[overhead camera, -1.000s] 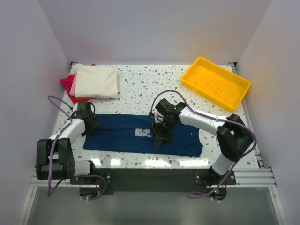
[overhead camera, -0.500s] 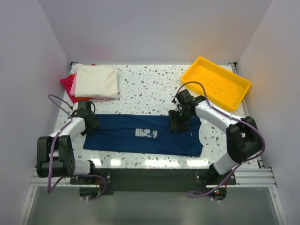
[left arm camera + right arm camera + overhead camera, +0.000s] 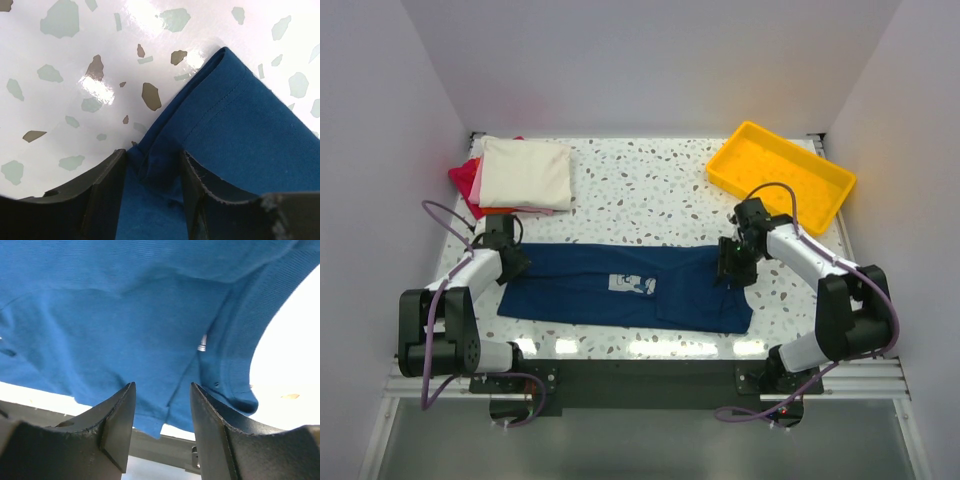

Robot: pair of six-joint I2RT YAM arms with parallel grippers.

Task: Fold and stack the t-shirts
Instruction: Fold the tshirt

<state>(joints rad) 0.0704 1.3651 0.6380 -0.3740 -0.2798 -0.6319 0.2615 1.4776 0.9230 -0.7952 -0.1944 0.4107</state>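
Observation:
The navy t-shirt [image 3: 570, 288] lies flat along the near side of the table, its pale print [image 3: 630, 284] facing up. My left gripper [image 3: 512, 262] sits at the shirt's far left corner. In the left wrist view its jaws [image 3: 152, 170] are closing on a bunched ridge of the blue cloth [image 3: 250, 125]. My right gripper [image 3: 733, 268] hovers over the shirt's far right end. In the right wrist view it [image 3: 162, 390] is open and empty above the blue cloth [image 3: 125, 315]. A folded cream shirt [image 3: 525, 172] tops pink [image 3: 477, 185] and red [image 3: 462, 178] ones at the back left.
A yellow plastic tray [image 3: 757, 200] stands at the back right, just beyond the right arm. The speckled tabletop [image 3: 640, 190] lies between the stack and the tray. The table's near edge runs just below the navy shirt.
My right gripper has moved from the middle of the navy shirt out to its right end. The left gripper has stayed at the left corner.

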